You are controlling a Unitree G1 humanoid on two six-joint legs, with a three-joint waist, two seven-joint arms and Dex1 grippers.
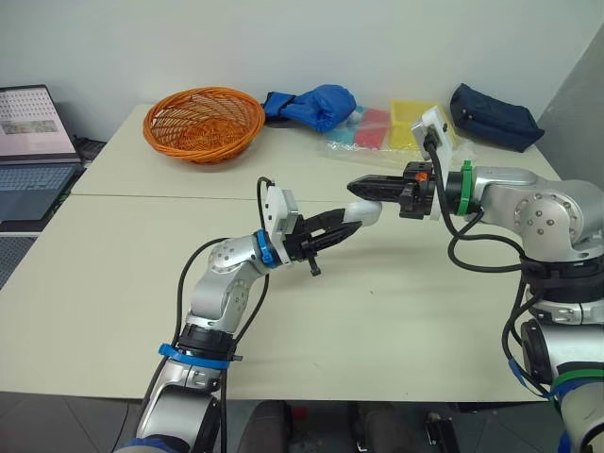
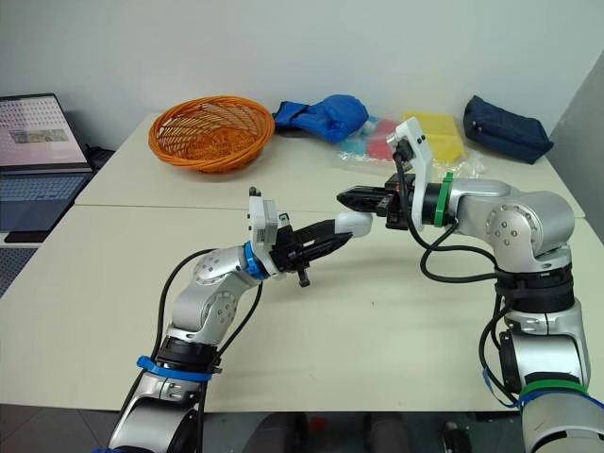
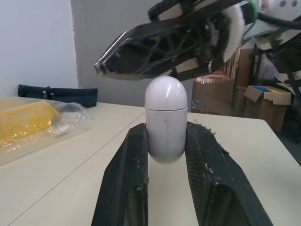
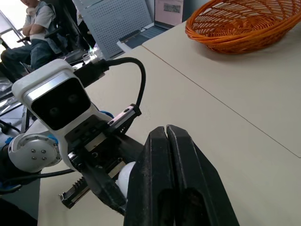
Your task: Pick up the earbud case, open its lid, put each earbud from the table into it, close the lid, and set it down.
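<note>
With the left gripper (image 1: 337, 228) clamped on the earbud case (image 3: 164, 120) above the middle of the table (image 1: 113, 311), lid shut, and the right gripper (image 1: 362, 187), fingers together, poised at that lid, pickup is done; only set-down apparently remains.

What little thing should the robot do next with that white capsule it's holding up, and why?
Probably bring the case down to the table and set it down. The left tool is clamped on the earbud case, the lid seam looks closed, and the shut right tool hovers close by the lid end.
</note>
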